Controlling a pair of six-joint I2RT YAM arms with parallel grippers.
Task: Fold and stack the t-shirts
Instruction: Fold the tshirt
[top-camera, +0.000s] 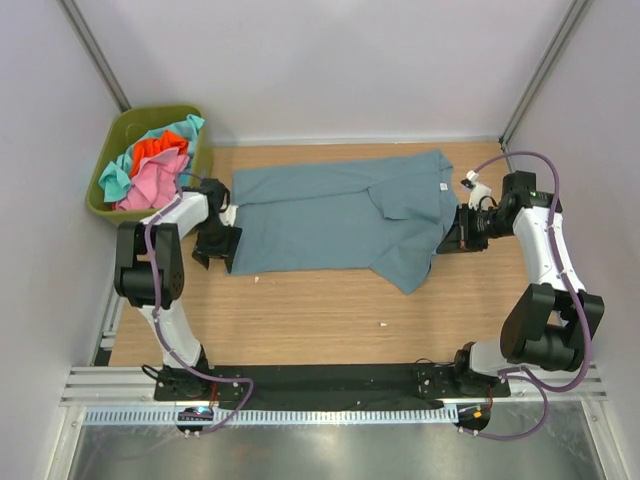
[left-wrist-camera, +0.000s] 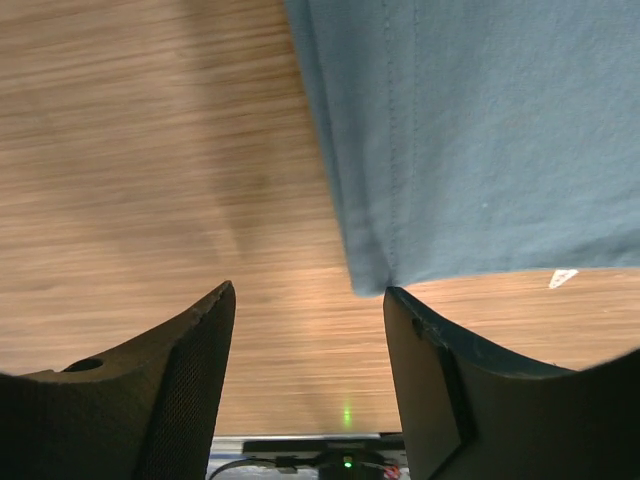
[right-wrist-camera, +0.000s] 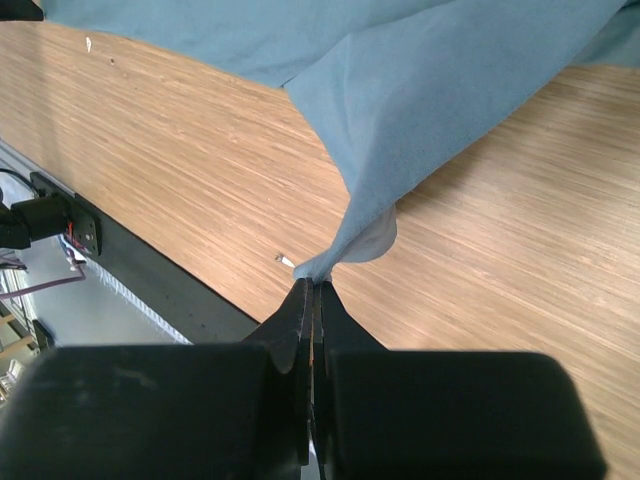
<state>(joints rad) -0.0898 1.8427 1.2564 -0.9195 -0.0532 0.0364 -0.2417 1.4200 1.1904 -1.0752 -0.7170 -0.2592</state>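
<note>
On the wooden table (top-camera: 300, 320), the slate-blue t-shirt (top-camera: 320, 215) lies spread lengthwise between the two arms, mostly flat. Its right portion is doubled over: a flap of cloth lies on top of the body and runs to a point toward the near edge. A small white label (top-camera: 441, 188) shows near the shirt's far right corner.

The left gripper (top-camera: 215, 246) sits low at the shirt's left end, by the near-left corner. Its jaws are spread, and bare wood shows in the gap between them. In the left wrist view, the hemmed corner of the shirt ends just beyond the fingertips, close to the tip of the finger on the right side of that view. Whether cloth and finger touch cannot be told.

The right gripper (top-camera: 452, 236) sits at the shirt's right end. Its jaws are pressed together on a small pinch of the slate-blue cloth. In the right wrist view, the cloth runs away from the fingertips as a raised fold, clear of the wood directly beneath it.

At the far left corner of the table stands the olive-green plastic bin (top-camera: 115, 130). It holds a loose heap of shirts: the pink t-shirt (top-camera: 150, 187), the orange-red t-shirt (top-camera: 162, 150) and the turquoise t-shirt (top-camera: 112, 180).
</note>
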